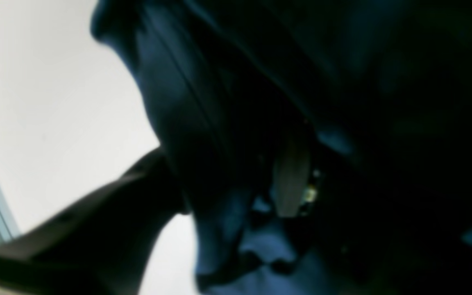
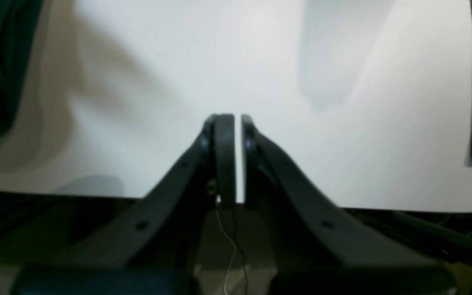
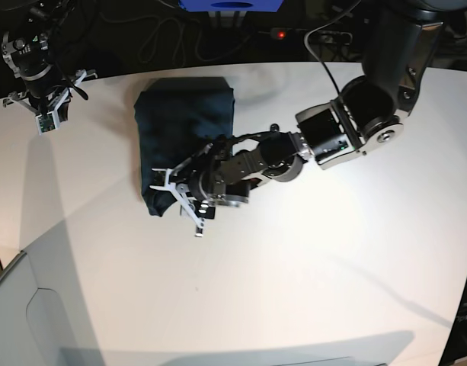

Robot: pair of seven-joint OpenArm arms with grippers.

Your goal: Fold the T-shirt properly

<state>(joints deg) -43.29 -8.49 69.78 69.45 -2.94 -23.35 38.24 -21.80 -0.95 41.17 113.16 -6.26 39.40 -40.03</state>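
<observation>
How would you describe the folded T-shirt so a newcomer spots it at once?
Start at the white table and look toward its far side, left of centre. The T-shirt lies there as a dark navy folded rectangle, with the left tool at its near edge. It is the only navy cloth there.

A robotics lab, by the look of it. Two robot arms [image 3: 347,130] work over a bare white table [image 3: 309,259]. Loose cables [image 3: 172,38] trail along the dark far edge.

Dark navy T-shirt [image 3: 183,126], folded into a rectangle, on table
</observation>
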